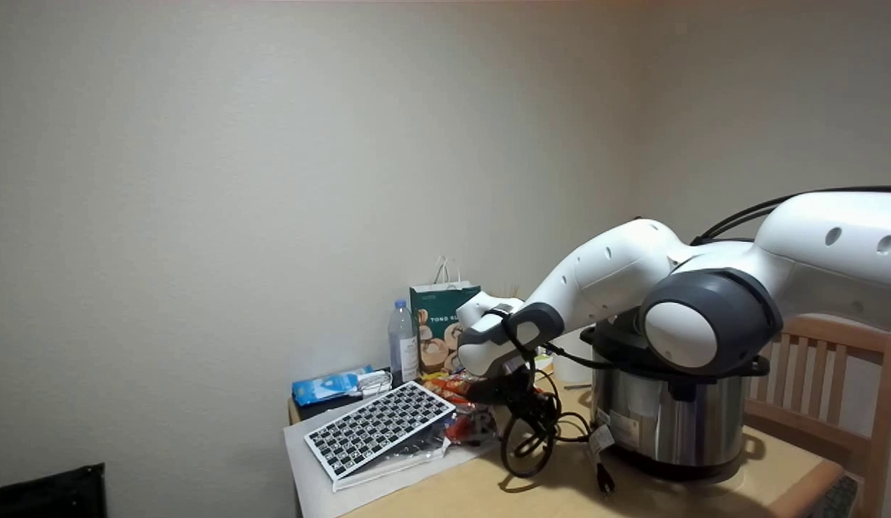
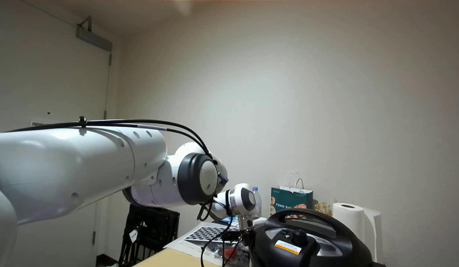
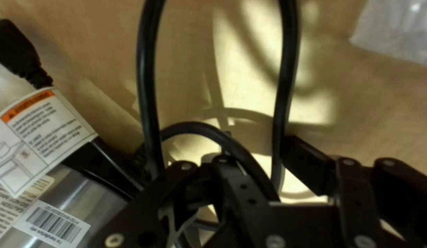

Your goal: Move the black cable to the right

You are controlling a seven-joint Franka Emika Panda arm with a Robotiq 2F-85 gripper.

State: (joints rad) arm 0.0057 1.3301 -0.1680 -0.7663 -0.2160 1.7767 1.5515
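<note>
In an exterior view, a white-framed panel of black squares (image 1: 379, 429) lay tilted well left of the cooker pot (image 1: 675, 421). Nearer, just left of the pot, loops of the black cable (image 3: 285, 79) hung in a bunch over the surface (image 1: 431, 496), the lowest apparently clear of it. In the wrist view, strands ran through a gap between the fingers (image 3: 306, 167); whether these clamped the cable I could not tell. Closer yet, the plug (image 1: 605, 480) pointed down beside the pot's foot. Reaching the cable looked done, and lifting it begun; with the bunch left of the pot, carrying it rightward seemed to remain, then setting it down and letting go.
</note>
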